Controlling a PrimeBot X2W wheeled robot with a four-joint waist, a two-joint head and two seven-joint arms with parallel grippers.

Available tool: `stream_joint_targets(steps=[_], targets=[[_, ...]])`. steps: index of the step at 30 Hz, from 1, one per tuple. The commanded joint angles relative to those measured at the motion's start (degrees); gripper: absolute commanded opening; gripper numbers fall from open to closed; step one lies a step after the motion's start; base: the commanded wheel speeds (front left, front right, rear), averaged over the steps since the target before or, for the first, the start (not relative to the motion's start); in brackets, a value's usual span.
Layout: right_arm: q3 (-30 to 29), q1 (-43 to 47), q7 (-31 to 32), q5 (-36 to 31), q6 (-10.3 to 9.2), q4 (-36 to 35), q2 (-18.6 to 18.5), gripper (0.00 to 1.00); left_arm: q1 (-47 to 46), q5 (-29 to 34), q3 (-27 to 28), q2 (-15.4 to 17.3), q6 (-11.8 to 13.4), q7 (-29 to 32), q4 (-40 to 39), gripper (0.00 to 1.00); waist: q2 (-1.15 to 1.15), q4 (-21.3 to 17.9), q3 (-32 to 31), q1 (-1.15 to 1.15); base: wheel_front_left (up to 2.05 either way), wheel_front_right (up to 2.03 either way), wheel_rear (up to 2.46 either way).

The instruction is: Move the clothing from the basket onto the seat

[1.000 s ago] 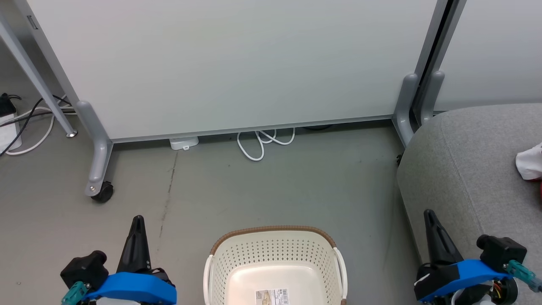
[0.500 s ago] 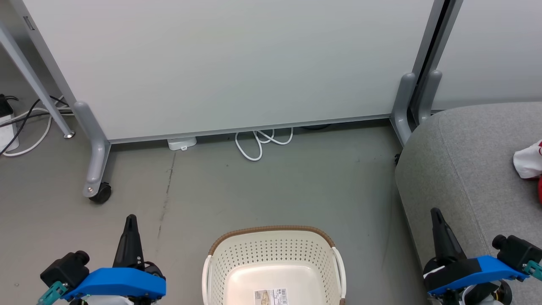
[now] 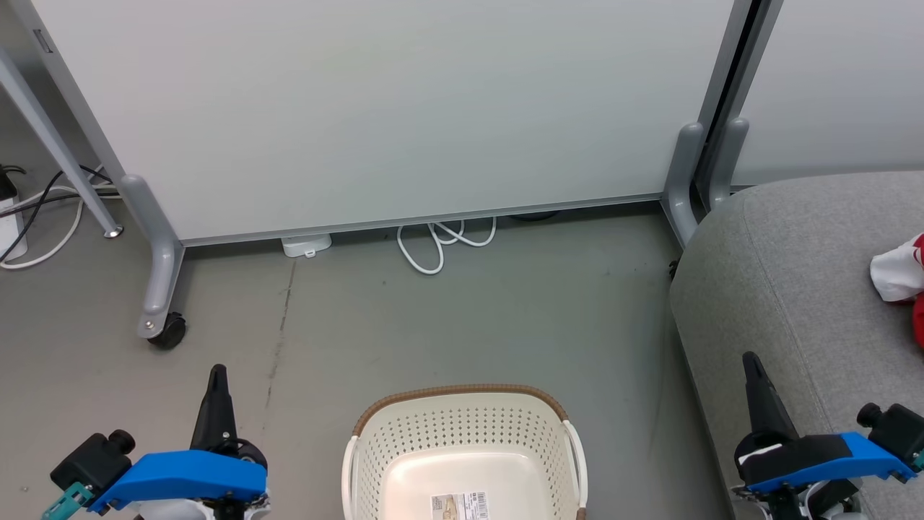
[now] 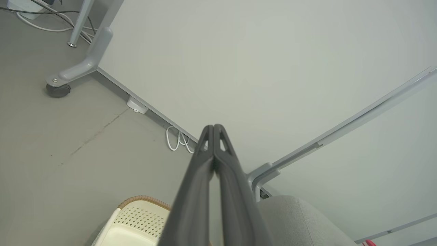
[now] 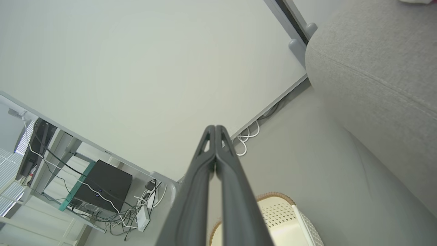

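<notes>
The cream basket (image 3: pixel 462 433) with its brown rim stands on the floor at the bottom centre of the head view, showing a bare bottom with a label. Red and white clothing (image 3: pixel 901 274) lies on the grey seat (image 3: pixel 787 289) at the right edge. My left gripper (image 3: pixel 216 372) is shut with nothing in it, left of the basket. My right gripper (image 3: pixel 751 357) is shut and empty, in front of the seat's near corner. The left wrist view has the shut left gripper (image 4: pixel 214 127) above the basket (image 4: pixel 136 218). In the right wrist view, the shut right gripper (image 5: pixel 215 127) points past the seat (image 5: pixel 375 68).
A white rolling partition (image 3: pixel 390 108) stands behind the basket, with a grey castor foot (image 3: pixel 162 318) at left and a grey post (image 3: pixel 682 173) beside the seat. White cable loops (image 3: pixel 440 242) lie under it. More cables (image 3: pixel 43 217) trail at far left.
The head view has shifted slightly. Both grippers have moved outward, both still shut. The basket and clothing lie as before.
</notes>
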Motion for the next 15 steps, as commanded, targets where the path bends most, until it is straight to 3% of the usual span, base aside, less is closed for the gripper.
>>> stream_joint_targets(steps=[1,15], targets=[[-0.2,-0.8,0.4,1.9,0.01,-0.9,-0.3,0.00,-2.0,-1.7,0.6,0.0,-0.3,0.4,-0.9,0.00,0.00,0.0,0.0,0.00,0.00,0.00,0.00],[-0.9,-1.0,3.0,11.8,0.02,-1.7,-0.3,0.00,-2.4,-11.2,1.6,0.0,-0.7,2.9,-1.1,0.00,0.00,-0.4,0.0,0.00,0.00,0.00,0.00]])
